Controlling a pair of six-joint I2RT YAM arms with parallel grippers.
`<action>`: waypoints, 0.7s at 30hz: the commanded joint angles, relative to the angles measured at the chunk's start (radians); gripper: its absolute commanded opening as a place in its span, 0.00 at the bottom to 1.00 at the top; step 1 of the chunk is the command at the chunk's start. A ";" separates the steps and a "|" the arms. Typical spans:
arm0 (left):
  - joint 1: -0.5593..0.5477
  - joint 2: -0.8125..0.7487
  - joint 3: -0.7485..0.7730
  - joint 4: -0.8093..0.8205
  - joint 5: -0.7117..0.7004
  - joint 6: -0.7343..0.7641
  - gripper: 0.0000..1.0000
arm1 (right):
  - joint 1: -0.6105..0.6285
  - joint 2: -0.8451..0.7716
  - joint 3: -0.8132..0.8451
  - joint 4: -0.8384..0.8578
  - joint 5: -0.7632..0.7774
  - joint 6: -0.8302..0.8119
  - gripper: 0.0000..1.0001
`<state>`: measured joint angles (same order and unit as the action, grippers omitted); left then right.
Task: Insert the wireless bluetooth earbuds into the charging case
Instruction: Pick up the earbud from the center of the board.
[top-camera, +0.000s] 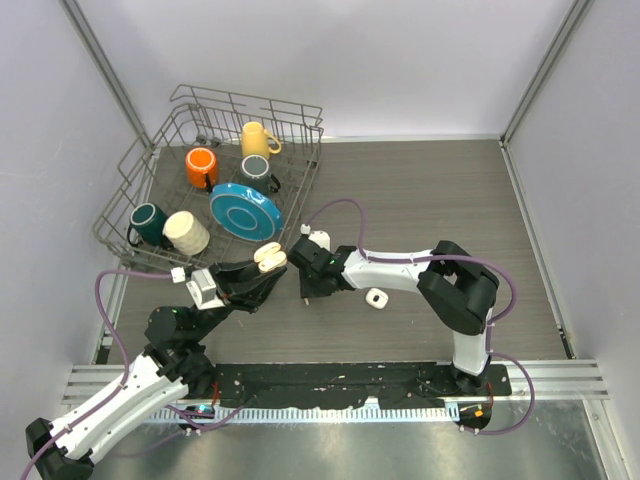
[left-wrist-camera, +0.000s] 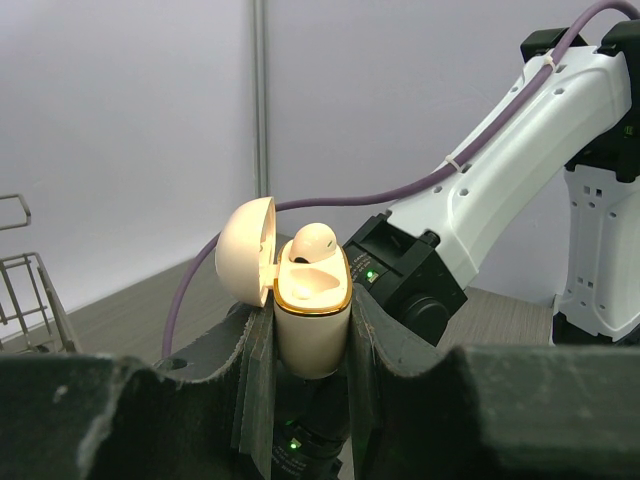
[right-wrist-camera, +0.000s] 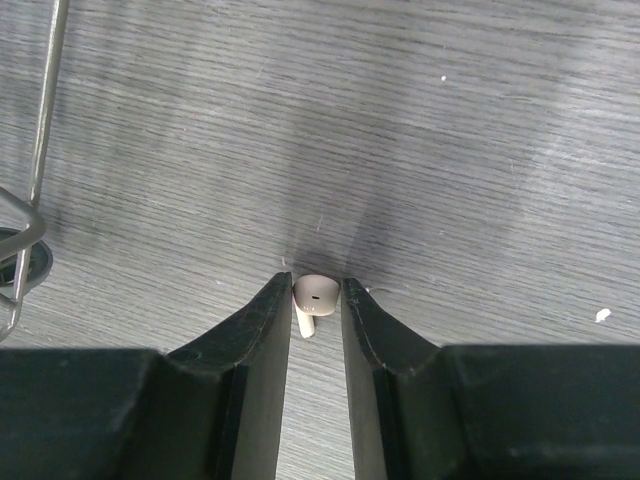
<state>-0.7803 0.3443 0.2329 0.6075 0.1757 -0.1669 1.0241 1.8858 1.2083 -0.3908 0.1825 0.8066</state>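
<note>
While my right pincer (right-wrist-camera: 315, 284) is about to clench tiny white plastic earbud (right-wrist-camera: 316, 297) by rounded head, on desk (right-wrist-camera: 450, 150) nearer near edge, I judge it light, hard, slick: squeeze gently. My left pincer (left-wrist-camera: 309, 312) grips open cream gold-rimmed charging case (left-wrist-camera: 312, 340).

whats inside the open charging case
One white earbud sits in the charging case, its head above the gold rim. Its stem and the rest of the interior are hidden by the case wall.
</note>
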 joint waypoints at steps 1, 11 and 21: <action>0.000 0.004 0.023 0.018 -0.010 0.015 0.00 | 0.005 0.001 0.030 -0.008 0.005 -0.007 0.31; 0.001 -0.001 0.020 0.020 -0.012 0.012 0.00 | 0.004 0.001 0.023 -0.019 0.005 -0.003 0.29; 0.001 -0.010 0.017 0.014 -0.015 0.010 0.00 | 0.004 -0.016 0.019 -0.013 0.008 0.000 0.14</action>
<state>-0.7803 0.3439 0.2329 0.6075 0.1749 -0.1673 1.0237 1.8858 1.2083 -0.3981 0.1810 0.8078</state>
